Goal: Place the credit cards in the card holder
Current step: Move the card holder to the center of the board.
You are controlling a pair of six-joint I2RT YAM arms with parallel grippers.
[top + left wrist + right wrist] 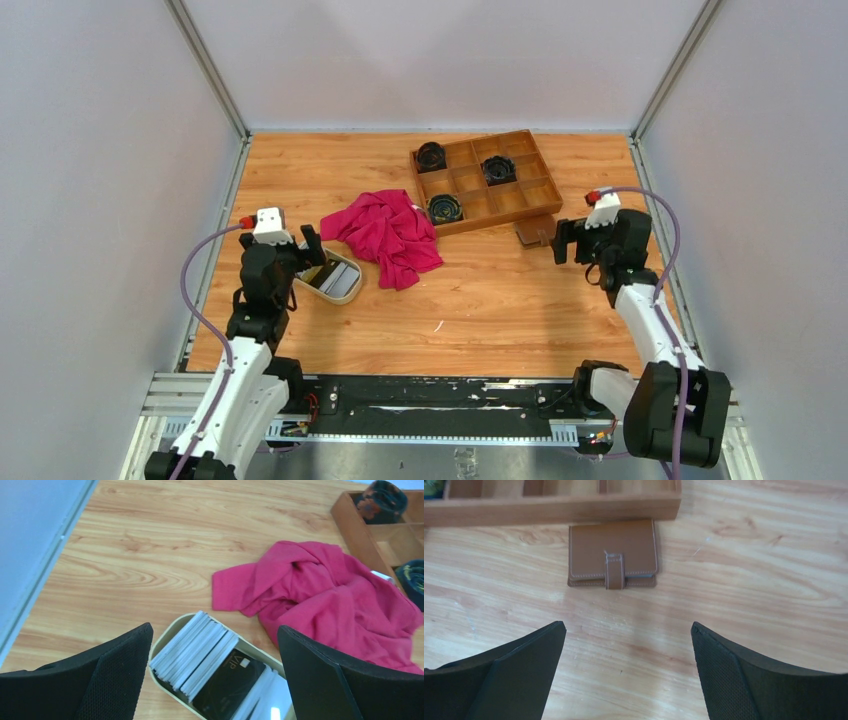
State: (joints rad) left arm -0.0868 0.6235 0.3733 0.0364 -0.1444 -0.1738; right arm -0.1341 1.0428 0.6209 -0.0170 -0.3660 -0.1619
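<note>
Two things need doing before any card goes in, and both tools are placed to start. The left tool hangs over the credit cards, its fingers spread wide and holding nothing. The cards sit packed in a cream oval dish, most of them white or grey and leaning on edge. One dark card lies flatter against them. A pink cloth lies just beside the dish's far rim.

The right tool is likewise spread and empty. It hovers near the card holder, which lies flat on the counter with its snap tab folded over the near edge. It sits just beside the front wall of the wooden tray; whether the two touch is hard to tell from this angle.

The holder looks shut, so I judge that opening it comes first. The right tool should come down on the tab rather than the body, lift it, and fold the cover back toward the tray. The tray wall may stop the holder sliding away.

For the cards, one at a time seems wise. The left tool should take an end card of the leaning row, where an edge stands free. A pinch in the middle would likely pick up several cards. A low, slow approach should keep the fingers off the dish rim and the cloth.
</note>
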